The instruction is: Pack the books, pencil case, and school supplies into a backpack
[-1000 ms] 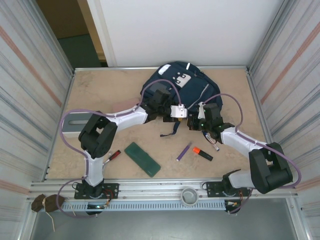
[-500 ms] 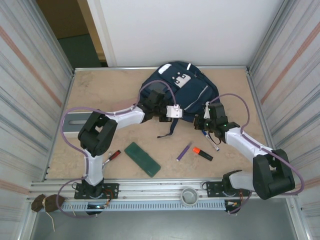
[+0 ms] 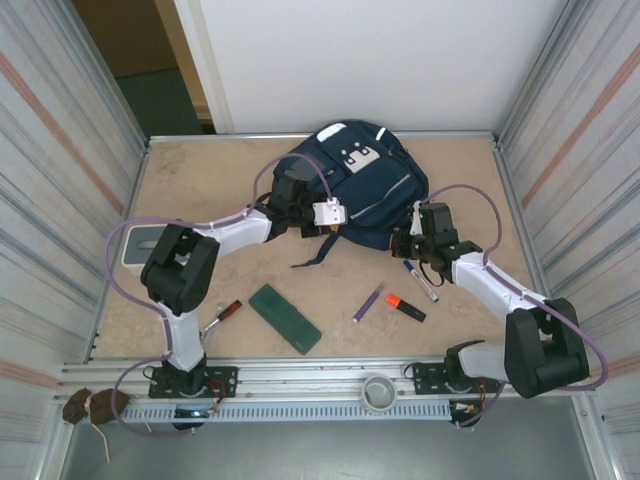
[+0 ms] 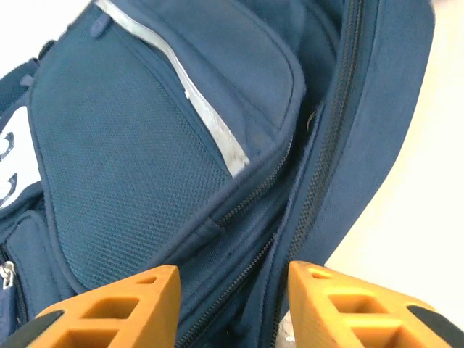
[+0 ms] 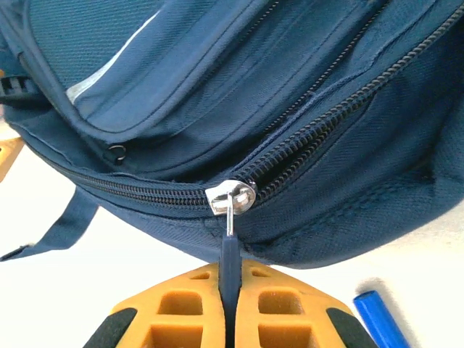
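Here, right gripper clamps the zipper pull

Our right gripper [image 5: 230, 293] is closed tight on the dark tab of the zipper pull [image 5: 232, 199], at the near right edge of the backpack [image 3: 372, 180]. Our left gripper [image 4: 232, 301] has its fingers apart over the bag's left side, beside a side zipper. The backpack lies at the far middle of the tabletop [image 3: 200, 190]. Nearer us lie the white marker [image 3: 421, 281], the orange highlighter [image 3: 405, 307], the purple pen [image 3: 368, 302] and, further left, the green pencil case [image 3: 285, 318].

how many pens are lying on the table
3: purple pen mid-table, orange highlighter just right of it, blue-capped marker nearer the backpack. Others may be hidden.
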`<state>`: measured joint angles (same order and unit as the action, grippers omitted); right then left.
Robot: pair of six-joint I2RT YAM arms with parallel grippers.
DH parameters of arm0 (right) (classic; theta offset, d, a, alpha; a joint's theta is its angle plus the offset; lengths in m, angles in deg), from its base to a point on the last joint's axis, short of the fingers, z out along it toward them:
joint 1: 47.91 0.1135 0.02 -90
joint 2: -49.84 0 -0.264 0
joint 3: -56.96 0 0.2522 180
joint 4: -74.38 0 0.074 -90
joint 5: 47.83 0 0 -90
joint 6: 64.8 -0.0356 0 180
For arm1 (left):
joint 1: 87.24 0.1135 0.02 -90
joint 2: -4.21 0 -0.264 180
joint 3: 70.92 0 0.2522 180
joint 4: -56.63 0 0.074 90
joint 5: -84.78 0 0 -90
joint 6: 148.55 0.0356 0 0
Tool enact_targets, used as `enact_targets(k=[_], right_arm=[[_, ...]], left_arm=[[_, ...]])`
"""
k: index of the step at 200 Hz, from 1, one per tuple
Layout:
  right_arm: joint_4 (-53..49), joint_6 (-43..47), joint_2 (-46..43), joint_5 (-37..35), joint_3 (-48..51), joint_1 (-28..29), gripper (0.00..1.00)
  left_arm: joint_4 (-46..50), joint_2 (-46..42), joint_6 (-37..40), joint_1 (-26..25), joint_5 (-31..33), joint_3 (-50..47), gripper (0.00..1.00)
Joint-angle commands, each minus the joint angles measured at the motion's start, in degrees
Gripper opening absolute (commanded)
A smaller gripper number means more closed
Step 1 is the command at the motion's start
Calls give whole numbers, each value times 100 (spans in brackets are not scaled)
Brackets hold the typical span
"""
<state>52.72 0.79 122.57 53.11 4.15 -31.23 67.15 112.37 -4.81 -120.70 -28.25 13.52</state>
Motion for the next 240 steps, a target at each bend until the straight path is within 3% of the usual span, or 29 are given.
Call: enact_targets(k=[1, 49, 74, 98, 124, 136, 161, 191, 227, 240], right_arm=[[249, 77, -38, 340, -312, 137, 0], [418, -129, -101, 456, -375, 394, 0], [481, -195, -130, 473, -369, 532, 0], [424, -168, -195, 415, -309, 543, 0], [318, -108, -288, 352, -214, 397, 0], [209, -79, -304, 241, -204, 292, 0], [-328, -30, -163, -355, -337, 1, 0], [-469, 86, 88, -538, -351, -405, 0], [10, 30, 145, 66, -348, -268, 0], [205, 1, 146, 186, -367, -80, 0]], left_arm=[[117, -392, -267, -305, -326, -40, 50], [236, 40, -296, -780, -565, 397, 55], [191, 303, -305, -795, -503, 619, 51], [235, 373, -233, -739, -465, 700, 36], [467, 274, -197, -603, -594, 728, 7], [565, 179, -222, -517, -680, 713, 0], [468, -142, -352, -329, -840, 449, 0], [114, -539, -480, -11, -889, -66, 0], [-94, -595, -670, 383, -715, -354, 0], [-16, -577, -720, 376, -718, -353, 10]])
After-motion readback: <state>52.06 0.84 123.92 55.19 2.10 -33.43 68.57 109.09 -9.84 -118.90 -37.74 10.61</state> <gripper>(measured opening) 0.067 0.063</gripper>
